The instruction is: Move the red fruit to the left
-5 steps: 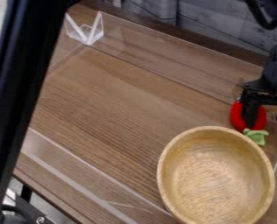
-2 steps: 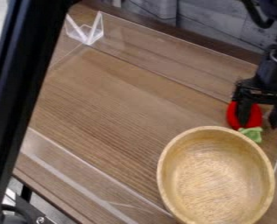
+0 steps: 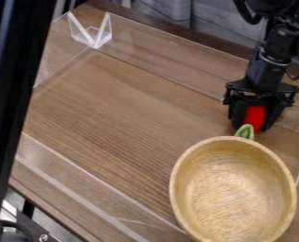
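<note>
Red fruit (image 3: 255,117) — green cap (image 3: 246,132) — black gripper (image 3: 255,106)

Red fruit (image 3: 255,117) and black jaws (image 3: 255,104) both farther left, the fruit now between the jaws.

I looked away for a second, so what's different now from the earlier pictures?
The black jaws have shifted left in the picture, and the red fruit has moved left too, now between them. The wooden bowl and the clear stand stayed put.
</note>
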Robot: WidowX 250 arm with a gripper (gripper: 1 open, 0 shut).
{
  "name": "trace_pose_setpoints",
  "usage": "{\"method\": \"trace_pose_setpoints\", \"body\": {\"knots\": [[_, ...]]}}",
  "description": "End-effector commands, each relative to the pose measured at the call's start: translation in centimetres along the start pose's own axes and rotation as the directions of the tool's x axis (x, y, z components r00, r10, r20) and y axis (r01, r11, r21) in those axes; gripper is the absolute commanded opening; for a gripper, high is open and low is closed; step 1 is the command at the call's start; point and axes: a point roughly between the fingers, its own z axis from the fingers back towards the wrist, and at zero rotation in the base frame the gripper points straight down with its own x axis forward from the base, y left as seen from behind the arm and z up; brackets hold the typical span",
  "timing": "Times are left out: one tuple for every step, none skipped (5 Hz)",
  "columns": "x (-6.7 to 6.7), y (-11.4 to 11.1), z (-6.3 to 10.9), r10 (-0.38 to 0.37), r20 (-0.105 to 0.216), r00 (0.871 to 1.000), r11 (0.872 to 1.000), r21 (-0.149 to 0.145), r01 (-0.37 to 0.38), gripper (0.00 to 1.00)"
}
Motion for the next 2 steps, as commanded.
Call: {"method": "trace_pose_setpoints", "body": {"knots": [[-0.2,-0.9,4.4,0.039,0.034,0.999,0.995,-0.093,-0.035,0.0],[-0.9,-0.9,7.0,0.071,0.018,0.997,0.989,-0.133,-0.068,0.0]]}}
